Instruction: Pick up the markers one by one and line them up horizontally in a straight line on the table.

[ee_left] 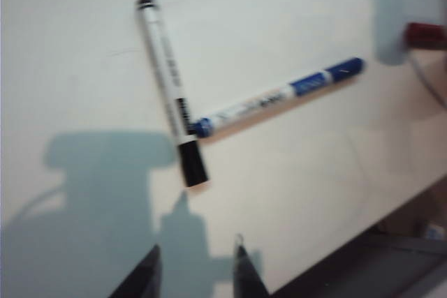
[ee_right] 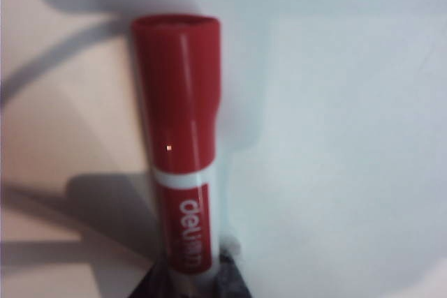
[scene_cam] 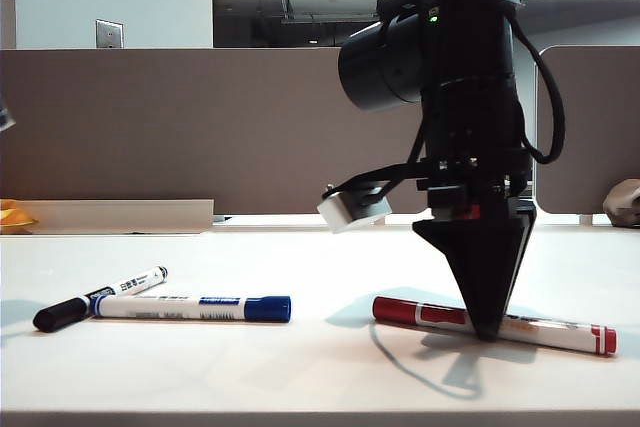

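Three markers lie on the white table (scene_cam: 300, 377). The red marker (scene_cam: 560, 332) (ee_right: 178, 102) is at the right; my right gripper (scene_cam: 487, 330) (ee_right: 190, 280) points straight down on its barrel, shut on it, with the marker still flat on the table. At the left, the blue marker (scene_cam: 200, 307) (ee_left: 279, 95) and the black marker (scene_cam: 100, 299) (ee_left: 164, 75) meet in a V, the blue one's end touching the black one near its cap. My left gripper (ee_left: 198, 266) hangs open and empty above the table, short of the black cap. The red cap (ee_left: 424, 33) peeks in at that view's edge.
Grey-brown partition panels (scene_cam: 200, 127) close off the back of the table. A yellow object (scene_cam: 15, 215) sits at the far left rear and a grey lump (scene_cam: 625, 202) at the far right rear. The table's front edge (ee_left: 363, 235) runs near the left gripper.
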Motion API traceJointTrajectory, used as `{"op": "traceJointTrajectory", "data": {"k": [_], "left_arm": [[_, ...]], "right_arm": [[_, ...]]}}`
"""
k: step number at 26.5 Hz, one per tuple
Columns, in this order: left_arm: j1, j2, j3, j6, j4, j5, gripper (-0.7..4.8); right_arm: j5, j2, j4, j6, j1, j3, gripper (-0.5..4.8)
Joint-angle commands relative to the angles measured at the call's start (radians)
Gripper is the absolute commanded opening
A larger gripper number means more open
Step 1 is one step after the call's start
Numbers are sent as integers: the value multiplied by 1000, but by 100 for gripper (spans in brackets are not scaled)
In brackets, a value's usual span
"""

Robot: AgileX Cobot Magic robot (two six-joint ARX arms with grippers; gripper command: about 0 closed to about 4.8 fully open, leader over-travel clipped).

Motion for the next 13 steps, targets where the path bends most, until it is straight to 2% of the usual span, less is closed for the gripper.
{"op": "traceJointTrajectory", "data": {"k": [1, 6, 13], "left_arm": [[2, -2, 3, 4, 4, 22, 131], [2, -2, 3, 19, 5, -14, 131], [2, -1, 2, 19, 5, -15, 131]], "right_arm": [[12, 5, -6, -66, -1, 4, 81], [13, 5, 6, -158, -1, 4, 82], [39, 5, 27, -206, 1, 5, 86]]}}
